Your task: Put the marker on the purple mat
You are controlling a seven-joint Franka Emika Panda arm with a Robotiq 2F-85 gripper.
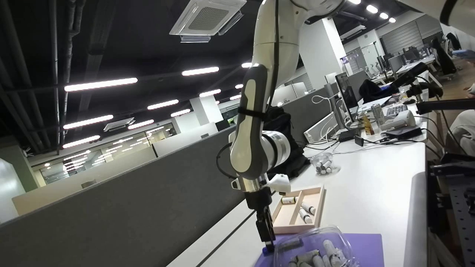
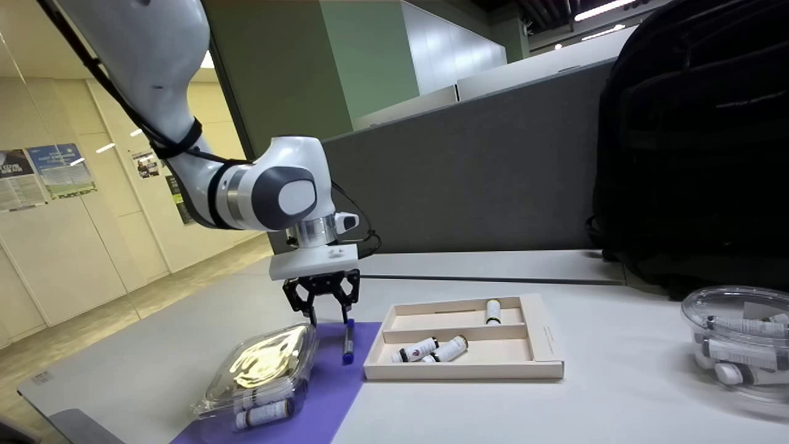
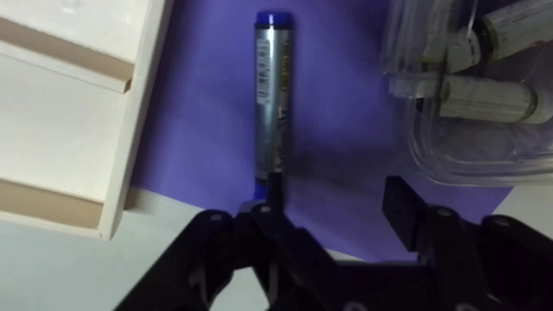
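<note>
The marker (image 3: 270, 103), silver-grey with blue ends, lies flat on the purple mat (image 3: 207, 112). The marker (image 2: 349, 343) and the purple mat (image 2: 339, 394) also show in an exterior view, the marker between the wooden tray and a clear container. My gripper (image 3: 336, 190) is open, with nothing between its fingers. In the wrist view its left finger covers part of the marker's near end; I cannot tell whether they touch. In an exterior view the gripper (image 2: 329, 317) is low over the mat's far edge, at the marker's far end. The container hides part of the mat (image 1: 365, 244).
A clear plastic container (image 2: 265, 364) with several white vials stands on the mat. A tan wooden tray (image 2: 462, 373) with 3 vials stands beside the mat. A round clear tub (image 1: 322, 163) of vials, a black backpack (image 2: 696, 142) and a grey partition (image 2: 468, 185) are farther off.
</note>
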